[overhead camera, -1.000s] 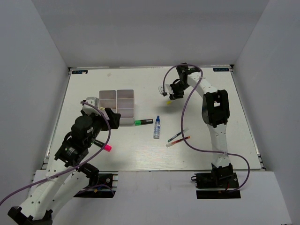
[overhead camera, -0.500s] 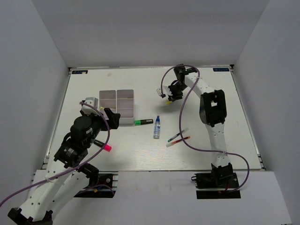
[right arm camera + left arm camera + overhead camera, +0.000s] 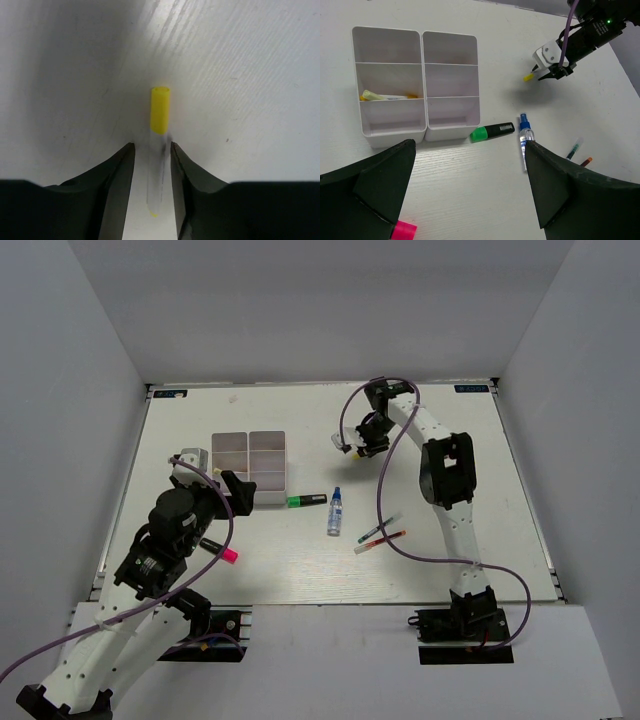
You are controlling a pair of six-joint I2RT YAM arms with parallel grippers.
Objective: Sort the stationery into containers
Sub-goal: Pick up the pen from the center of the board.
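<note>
While the right gripper (image 3: 152, 145), jaws narrowed, closes around the yellow pen (image 3: 160, 107) on the table right of the tray (image 3: 423, 75), a grasp seems underway; next, lift the pen; left gripper (image 3: 470, 144) gapes empty

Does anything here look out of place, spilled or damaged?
Nothing spilled or damaged. Only unsorted items lie loose outside the tray: green highlighter, blue-capped tube, pink-capped marker, two thin pens. The right gripper is closing on a yellow-ended pen.

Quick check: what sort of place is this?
Probably a lab test cell: grey walls box in the white table, the left arm and right arm are bolted at its near edge, and a divided tray sits near a green highlighter.
</note>
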